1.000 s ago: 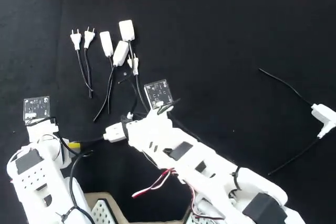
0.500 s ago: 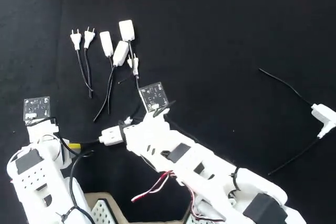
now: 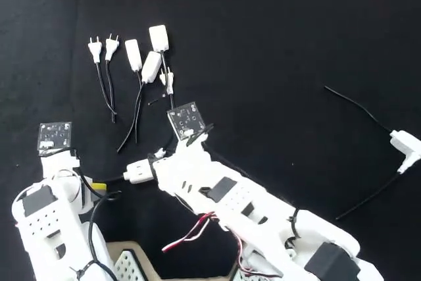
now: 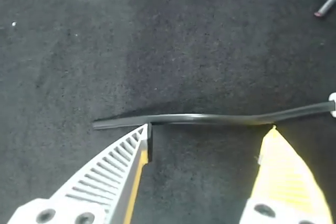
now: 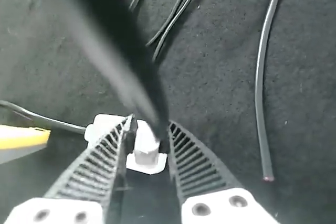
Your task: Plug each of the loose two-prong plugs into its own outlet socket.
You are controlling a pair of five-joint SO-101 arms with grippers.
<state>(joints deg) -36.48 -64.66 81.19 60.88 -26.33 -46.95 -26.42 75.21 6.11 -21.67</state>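
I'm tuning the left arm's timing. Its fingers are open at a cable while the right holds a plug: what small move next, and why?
Probably ease the left gripper forward and close on the cable. Its fingers stand open with the cable across their tips, and the right gripper is shut on a plug beside the socket; steadying the cable should help insertion.

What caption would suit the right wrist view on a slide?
Right gripper shut on a white plug with its black cable, over the black table.

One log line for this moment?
left end effector: open, black cable at tips | right end effector: shut on white plug
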